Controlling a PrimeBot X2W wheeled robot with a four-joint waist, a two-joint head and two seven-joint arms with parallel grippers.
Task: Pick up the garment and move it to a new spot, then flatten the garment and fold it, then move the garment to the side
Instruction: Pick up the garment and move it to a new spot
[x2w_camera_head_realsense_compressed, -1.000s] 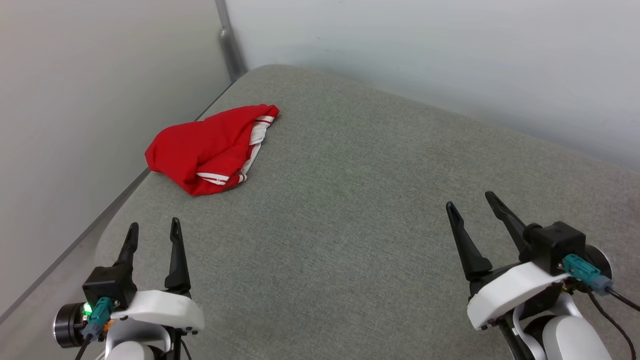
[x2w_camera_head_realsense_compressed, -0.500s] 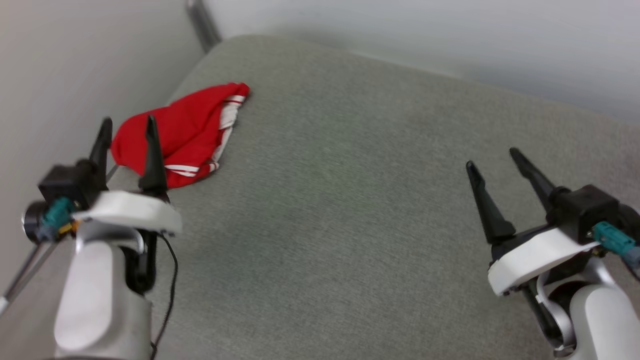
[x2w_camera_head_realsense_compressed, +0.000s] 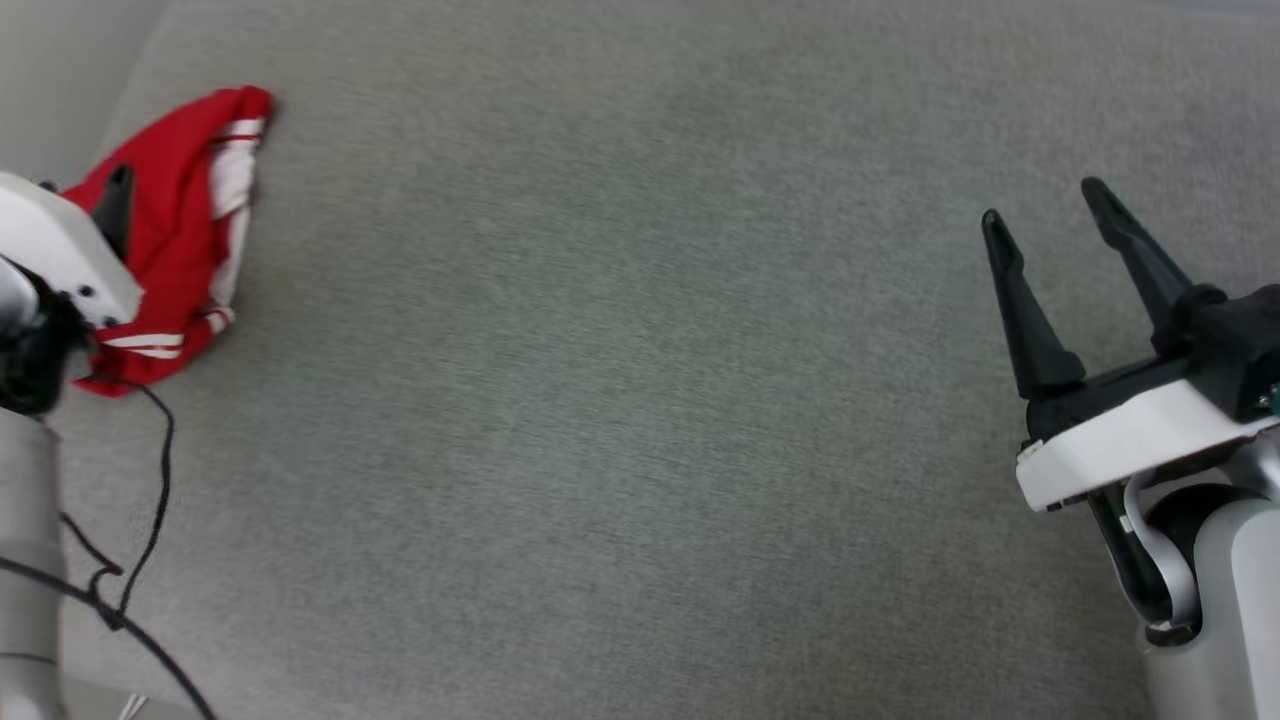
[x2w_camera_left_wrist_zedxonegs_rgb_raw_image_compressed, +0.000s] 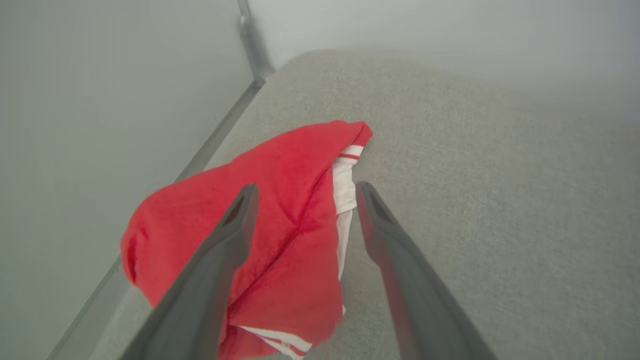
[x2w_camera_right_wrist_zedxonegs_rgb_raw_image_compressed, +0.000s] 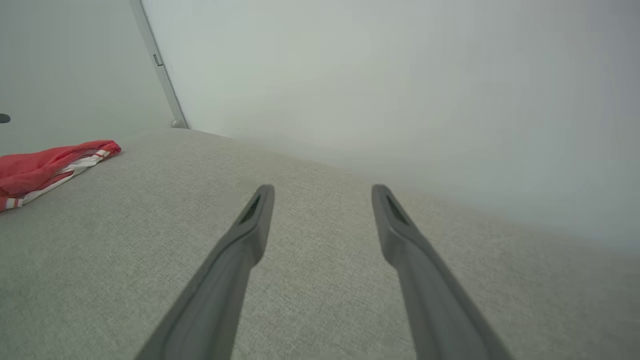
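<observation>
The garment (x2w_camera_head_realsense_compressed: 175, 215) is a crumpled red heap with white striped trim, lying at the far left of the grey cushion. In the left wrist view my left gripper (x2w_camera_left_wrist_zedxonegs_rgb_raw_image_compressed: 305, 190) hovers open just above the garment (x2w_camera_left_wrist_zedxonegs_rgb_raw_image_compressed: 285, 210), one finger over the red cloth and the other past its white edge. Nothing is between the fingers. A fingertip (x2w_camera_head_realsense_compressed: 118, 195) of the left gripper pokes up in front of the red cloth in the head view. My right gripper (x2w_camera_head_realsense_compressed: 1042, 205) stands open and empty over bare cushion at the right, far from the garment (x2w_camera_right_wrist_zedxonegs_rgb_raw_image_compressed: 35, 167).
A wide grey fabric cushion (x2w_camera_head_realsense_compressed: 640, 400) carries everything. Pale walls close its left and far sides, meeting at a corner post (x2w_camera_left_wrist_zedxonegs_rgb_raw_image_compressed: 250, 40). The cushion's left edge (x2w_camera_left_wrist_zedxonegs_rgb_raw_image_compressed: 210, 150) runs right beside the garment. A black cable (x2w_camera_head_realsense_compressed: 150, 480) hangs from my left arm.
The head camera has tilted down and shifted, so the whole picture moved. My left arm has reached forward to the garment. The garment lies as before, and both grippers stay open.
</observation>
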